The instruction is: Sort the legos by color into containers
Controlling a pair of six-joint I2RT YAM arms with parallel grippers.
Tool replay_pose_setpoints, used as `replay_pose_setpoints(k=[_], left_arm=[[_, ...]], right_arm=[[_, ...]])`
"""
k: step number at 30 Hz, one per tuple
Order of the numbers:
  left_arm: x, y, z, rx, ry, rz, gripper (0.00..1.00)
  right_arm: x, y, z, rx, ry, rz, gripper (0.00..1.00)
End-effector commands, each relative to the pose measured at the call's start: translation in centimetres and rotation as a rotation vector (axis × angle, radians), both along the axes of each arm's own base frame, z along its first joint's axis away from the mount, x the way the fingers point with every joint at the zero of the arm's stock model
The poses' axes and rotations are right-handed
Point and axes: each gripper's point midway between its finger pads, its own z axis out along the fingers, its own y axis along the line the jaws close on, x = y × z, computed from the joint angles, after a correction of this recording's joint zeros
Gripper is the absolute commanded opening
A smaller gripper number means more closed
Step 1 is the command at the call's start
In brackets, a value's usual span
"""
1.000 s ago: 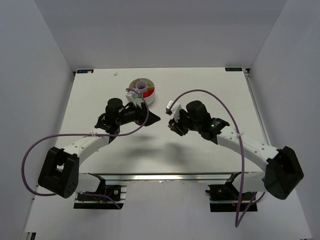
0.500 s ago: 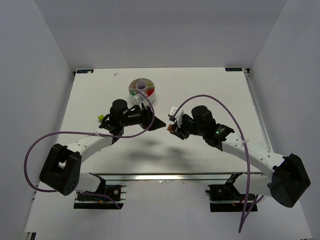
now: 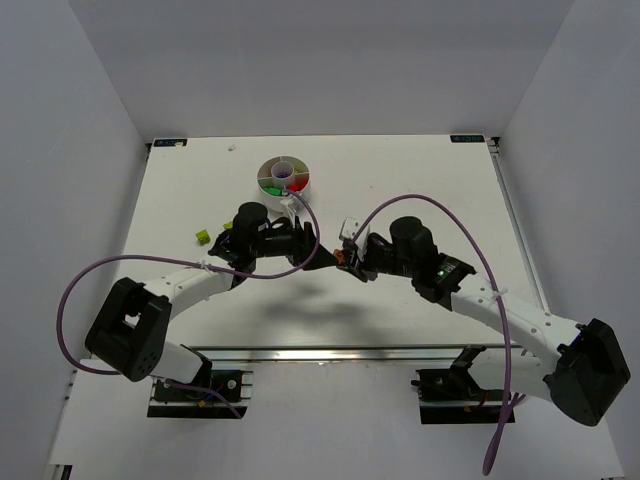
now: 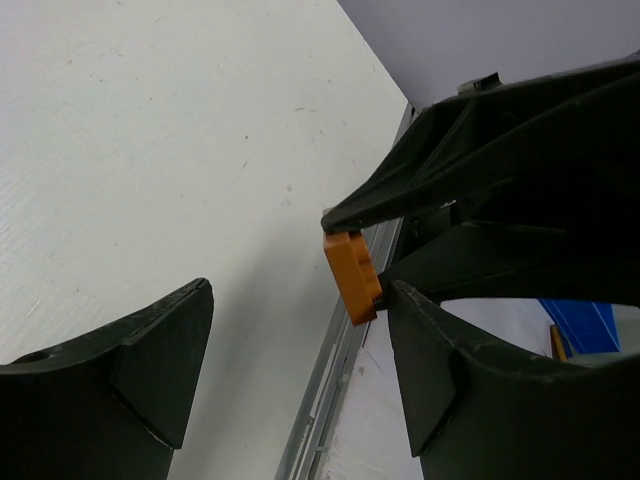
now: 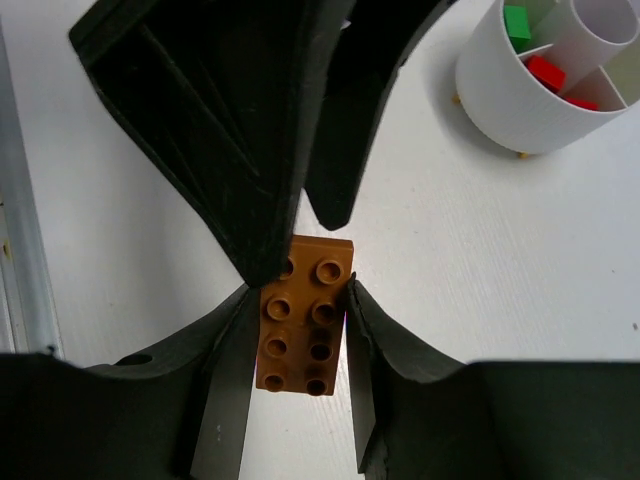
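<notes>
My right gripper point(image 5: 298, 300) is shut on an orange lego point(image 5: 303, 315), held by its long sides above the table; the lego also shows in the top view point(image 3: 343, 258). My left gripper point(image 4: 300, 300) is open and faces the right one, its fingers point(image 5: 250, 150) straddling the lego's far end. In the left wrist view the orange lego point(image 4: 352, 275) sits just off the tip of my right-hand finger point(image 4: 430, 360). The round white dish point(image 3: 284, 178) stands behind both grippers, holding green point(image 5: 517, 20) and red legos point(image 5: 546, 72). A lime-yellow lego point(image 3: 202, 237) lies on the table to the left.
The dish's wall point(image 5: 510, 100) is close at the upper right of the right wrist view. A metal rail point(image 4: 335, 400) runs along the table's near edge. Purple cables point(image 3: 420, 200) loop over both arms.
The left arm has moved inward until the grippers meet at mid-table. The left arm swung right, uncovering the lime-yellow lego. The right gripper kept hold of the orange lego.
</notes>
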Motion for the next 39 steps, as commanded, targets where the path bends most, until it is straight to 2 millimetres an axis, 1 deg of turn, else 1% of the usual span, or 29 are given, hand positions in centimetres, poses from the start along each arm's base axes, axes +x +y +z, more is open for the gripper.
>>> replay_pose_setpoints(k=[1, 5, 8, 9, 12, 13, 14, 16, 22, 23, 25, 26, 28, 29, 30, 31, 32, 34, 35, 37, 38, 39], left_arm=[[-0.2, -0.5, 2.2, -0.034, -0.069, -0.037, 0.79], [-0.3, -0.6, 2.0, -0.032, -0.062, -0.043, 0.77], [-0.5, -0.9, 1.6, -0.028, -0.045, -0.060, 0.70], [-0.5, -0.9, 1.5, -0.027, -0.040, -0.065, 0.65], [-0.9, -1.3, 1.1, -0.023, -0.016, -0.099, 0.54], [-1.0, -1.4, 1.1, -0.024, -0.011, -0.107, 0.46], [-1.1, -1.5, 1.1, -0.024, -0.004, -0.117, 0.42], [-1.3, -1.5, 1.0, -0.022, 0.004, -0.125, 0.38], [-1.7, -1.7, 1.1, -0.019, 0.001, -0.147, 0.32], [-1.8, -1.7, 0.9, -0.014, 0.008, -0.150, 0.28], [-1.8, -1.7, 1.0, -0.012, 0.006, -0.156, 0.25], [-1.8, -1.7, 0.8, -0.009, 0.012, -0.159, 0.22], [-1.9, -1.8, 0.8, -0.006, 0.012, -0.166, 0.11], [-1.9, -1.8, 0.8, -0.005, 0.017, -0.169, 0.11], [-1.9, -1.8, 0.7, -0.002, 0.017, -0.172, 0.06], [-1.9, -1.8, 0.7, -0.002, 0.016, -0.174, 0.02], [-2.0, -1.8, 0.7, -0.001, 0.016, -0.182, 0.00], [-2.0, -1.7, 0.7, 0.004, 0.005, -0.183, 0.00], [-1.8, -1.7, 0.7, 0.010, 0.005, -0.175, 0.00], [-1.8, -1.6, 0.5, 0.020, -0.001, -0.171, 0.00], [-1.7, -1.6, 0.5, 0.025, -0.004, -0.164, 0.00], [-1.5, -1.6, 0.6, 0.027, -0.016, -0.163, 0.00]], right_arm=[[-0.7, 1.2, 0.8, 0.030, -0.045, 0.054, 0.00], [-1.0, 1.5, 0.6, 0.016, -0.059, 0.061, 0.00], [-1.0, 1.7, 0.6, 0.011, -0.072, 0.062, 0.00], [-1.1, 1.7, 0.5, 0.010, -0.073, 0.060, 0.00], [-0.7, 1.6, 0.6, 0.007, -0.086, 0.043, 0.00], [-0.6, 1.6, 0.6, 0.005, -0.087, 0.037, 0.00], [-0.4, 1.5, 0.6, 0.002, -0.092, 0.025, 0.00], [-0.1, 1.4, 0.6, 0.002, -0.097, 0.008, 0.00], [0.8, 1.1, 0.6, -0.006, -0.113, -0.041, 0.00], [1.0, 1.0, 0.6, -0.008, -0.115, -0.052, 0.00], [1.1, 1.0, 0.7, -0.008, -0.119, -0.059, 0.00], [1.1, 0.9, 0.6, -0.010, -0.120, -0.062, 0.00], [1.3, 0.8, 0.6, -0.011, -0.124, -0.070, 0.00], [1.3, 0.8, 0.6, -0.012, -0.124, -0.072, 0.00], [1.4, 0.8, 0.5, -0.015, -0.124, -0.072, 0.00], [1.4, 0.8, 0.5, -0.016, -0.125, -0.075, 0.04], [1.5, 0.7, 0.4, -0.021, -0.123, -0.081, 0.16], [1.6, 0.7, 0.4, -0.024, -0.123, -0.085, 0.25], [1.6, 0.7, 0.3, -0.027, -0.122, -0.086, 0.33], [1.7, 0.7, 0.4, -0.029, -0.122, -0.090, 0.42], [1.8, 0.7, 0.4, -0.030, -0.123, -0.093, 0.52], [1.8, 0.6, 0.3, -0.034, -0.120, -0.096, 0.57]])
